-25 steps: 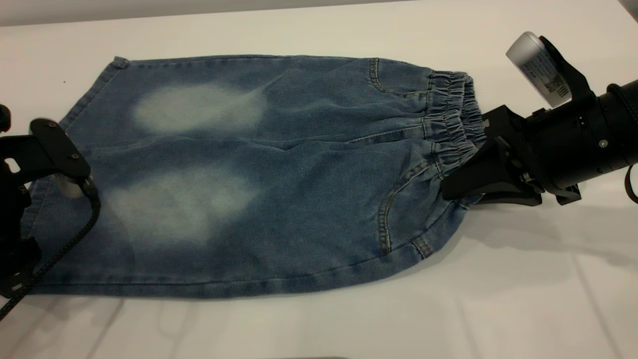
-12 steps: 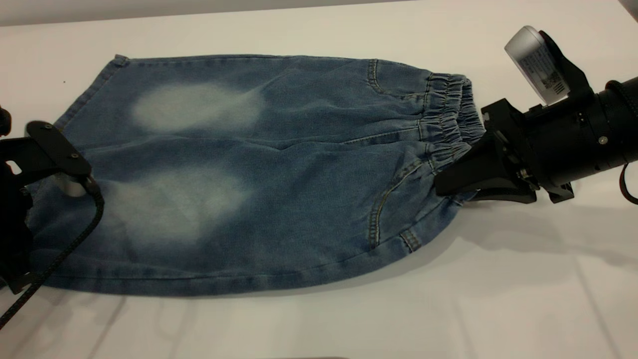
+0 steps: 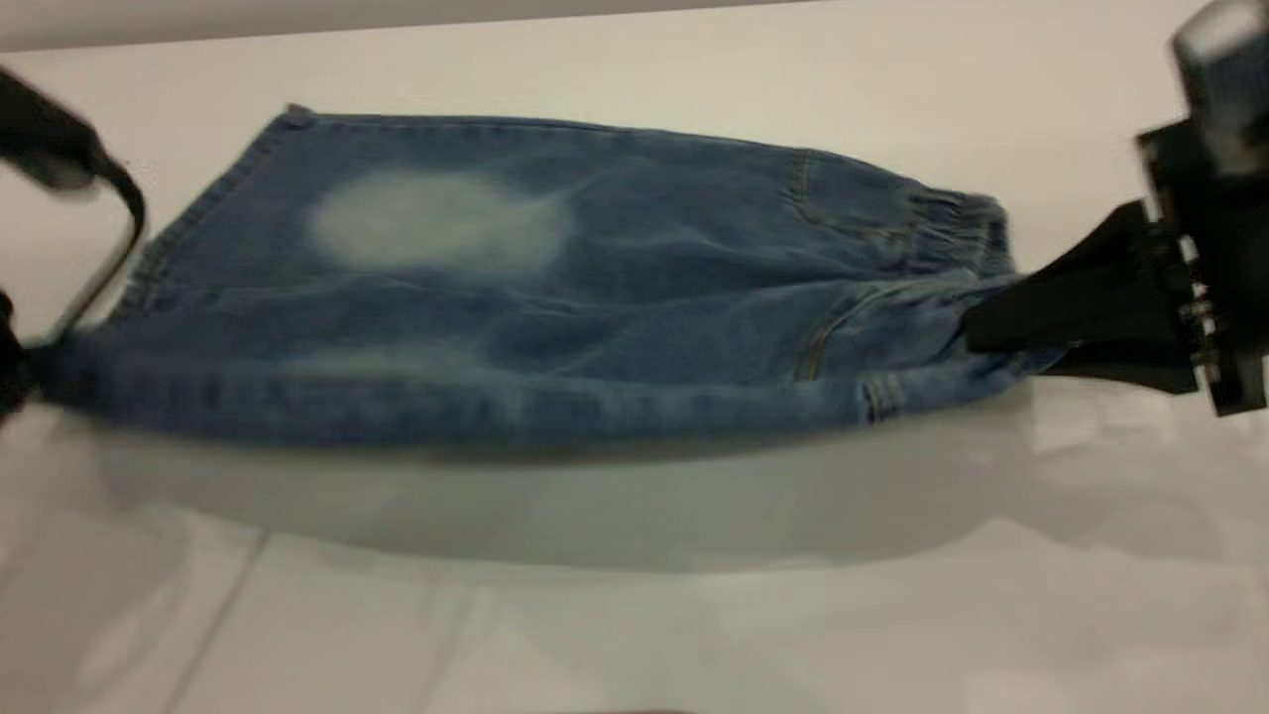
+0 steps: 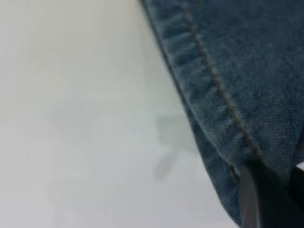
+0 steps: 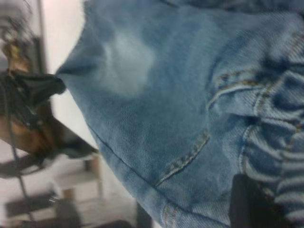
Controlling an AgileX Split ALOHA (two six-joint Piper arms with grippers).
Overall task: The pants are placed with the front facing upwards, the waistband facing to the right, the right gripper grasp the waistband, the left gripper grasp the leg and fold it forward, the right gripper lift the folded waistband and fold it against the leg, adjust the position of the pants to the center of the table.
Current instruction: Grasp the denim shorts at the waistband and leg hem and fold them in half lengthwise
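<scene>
The blue denim pants (image 3: 595, 297) lie with the front up and the waistband (image 3: 957, 233) to the right. Their near side hangs lifted above the table (image 3: 694, 615), casting a wide shadow; the far leg still rests flat. My right gripper (image 3: 986, 322) is shut on the near end of the waistband (image 5: 280, 142), one black finger (image 5: 251, 204) lying over the gathers. At the far left edge my left gripper (image 3: 20, 372) is shut on the near leg's hem (image 4: 213, 85), its dark finger (image 4: 266, 199) over the stitched edge. The right wrist view shows that left gripper (image 5: 42, 88) holding the far corner.
White tabletop surrounds the pants on all sides, with broad room in front. A black cable (image 3: 114, 248) loops from the left arm beside the far leg's hem. The table's far edge (image 3: 397, 20) runs along the back.
Both grippers have risen, lifting the pants' near edge off the table. The whole garment has shifted right, and the near leg's pale patch is now almost hidden.
</scene>
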